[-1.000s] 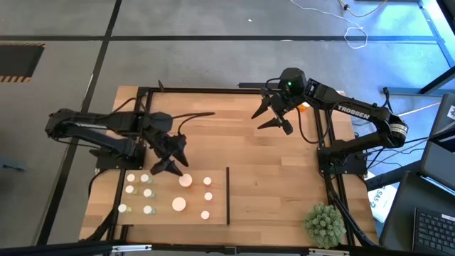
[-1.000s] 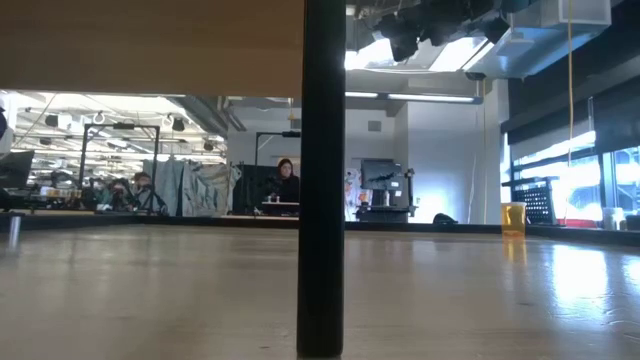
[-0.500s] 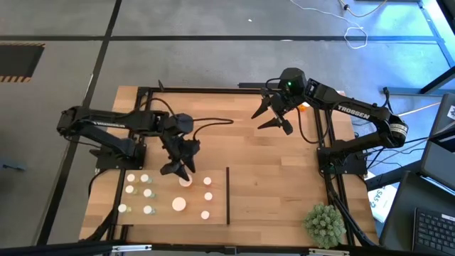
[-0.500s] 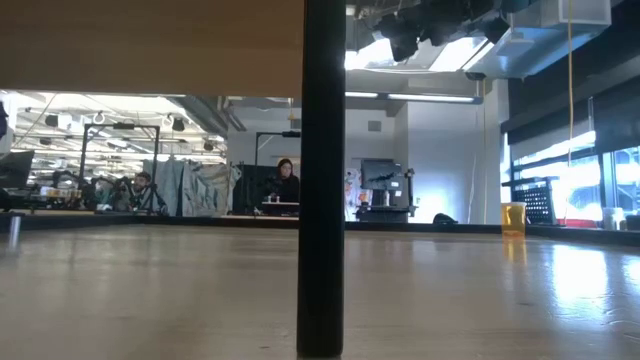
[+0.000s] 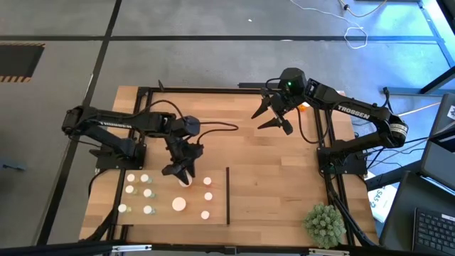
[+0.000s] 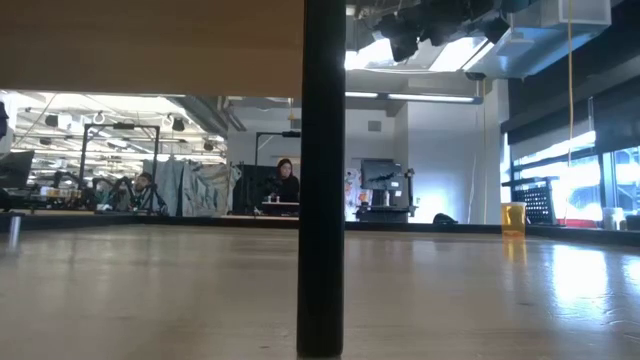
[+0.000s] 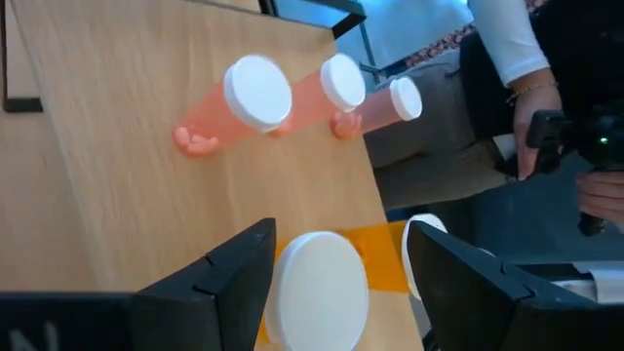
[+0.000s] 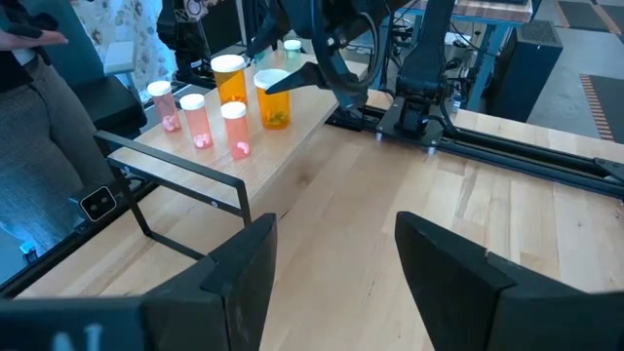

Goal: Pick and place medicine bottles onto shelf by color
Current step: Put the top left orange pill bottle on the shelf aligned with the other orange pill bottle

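Left gripper (image 5: 183,173) we see spread around a wide orange bottle (image 7: 314,288) on the shelf (image 5: 163,213) | right gripper (image 5: 274,117) spread, empty, raised near the table (image 5: 284,178) far edge | bare planks between them.

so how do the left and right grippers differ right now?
Left gripper is low over the shelf, fingers straddling a wide orange bottle. Right gripper hovers over bare tabletop at the far edge, nothing between its fingers. Both are open.
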